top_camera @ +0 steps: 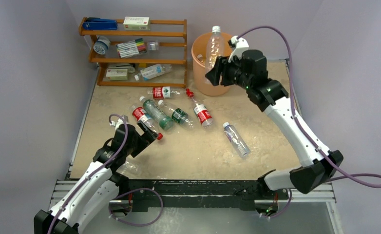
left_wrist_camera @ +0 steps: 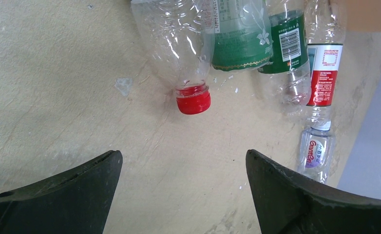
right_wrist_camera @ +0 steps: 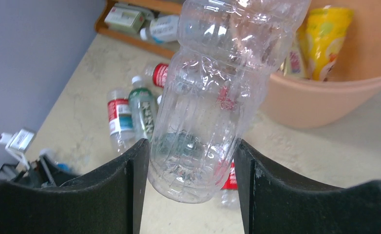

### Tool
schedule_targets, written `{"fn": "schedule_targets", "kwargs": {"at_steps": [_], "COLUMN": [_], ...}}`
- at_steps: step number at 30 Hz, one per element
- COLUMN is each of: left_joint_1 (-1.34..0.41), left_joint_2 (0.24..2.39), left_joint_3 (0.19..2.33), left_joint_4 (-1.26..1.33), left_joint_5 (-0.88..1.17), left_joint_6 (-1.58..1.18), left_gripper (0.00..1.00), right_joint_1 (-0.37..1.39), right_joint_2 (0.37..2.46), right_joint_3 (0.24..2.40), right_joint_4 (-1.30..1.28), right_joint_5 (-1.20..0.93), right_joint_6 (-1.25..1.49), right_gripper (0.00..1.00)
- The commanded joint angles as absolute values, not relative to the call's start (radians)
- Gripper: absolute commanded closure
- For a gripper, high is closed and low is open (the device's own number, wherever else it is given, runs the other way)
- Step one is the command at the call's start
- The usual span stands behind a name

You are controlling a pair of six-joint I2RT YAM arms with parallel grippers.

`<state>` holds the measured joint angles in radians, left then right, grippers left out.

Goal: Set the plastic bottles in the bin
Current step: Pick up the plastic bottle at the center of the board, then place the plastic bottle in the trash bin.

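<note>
One yellow bottle (right_wrist_camera: 325, 39), wrist-only; right fingers (right_wrist_camera: 105, 195) clamping clear bottle (right_wrist_camera: 213, 112); left fingers (left_wrist_camera: 66, 195) apart.

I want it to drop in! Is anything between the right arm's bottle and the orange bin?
Nothing visible does. The right end effector holds the clear bottle right by the bin, whose top is open.
</note>
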<state>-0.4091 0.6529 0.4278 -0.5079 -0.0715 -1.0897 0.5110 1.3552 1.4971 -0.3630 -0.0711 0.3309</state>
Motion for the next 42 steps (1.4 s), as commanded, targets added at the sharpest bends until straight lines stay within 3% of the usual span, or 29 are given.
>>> {"fn": "schedule_targets", "kwargs": {"at_steps": [1, 8, 17, 26, 36, 42], "left_joint_1": [-0.414, -0.414, -0.414, -0.415, -0.414, -0.414], "left_joint_2": [0.63, 0.601, 0.595, 0.594, 0.599, 0.609], "left_joint_3": [0.445, 0.443, 0.455, 0.465, 0.467, 0.468], "left_joint_4": [-0.527, -0.555, -0.567, -0.578, -0.576, -0.57], "left_joint_5": [-0.09, -0.095, -0.097, -0.101, -0.104, -0.103], "left_joint_6": [-1.093, -1.092, -1.093, -1.091, -1.092, -1.09], "left_gripper": [0.02, 0.01, 0.01, 0.01, 0.01, 0.01], "right_joint_1": [0.429, 0.287, 0.227, 0.21, 0.199, 0.195], "right_joint_2": [1.43, 1.552, 1.767, 1.847, 1.858, 1.858], "right_joint_3": [1.618, 1.759, 2.002, 2.047, 2.042, 2.034], "right_joint_4": [-0.376, -0.362, -0.411, -0.41, -0.408, -0.404], "right_joint_5": [-0.153, -0.273, -0.347, -0.371, -0.376, -0.377], "right_joint_6": [0.278, 0.285, 0.29, 0.291, 0.294, 0.294], "right_gripper": [0.58, 0.58, 0.57, 0.53, 0.29, 0.24]}}
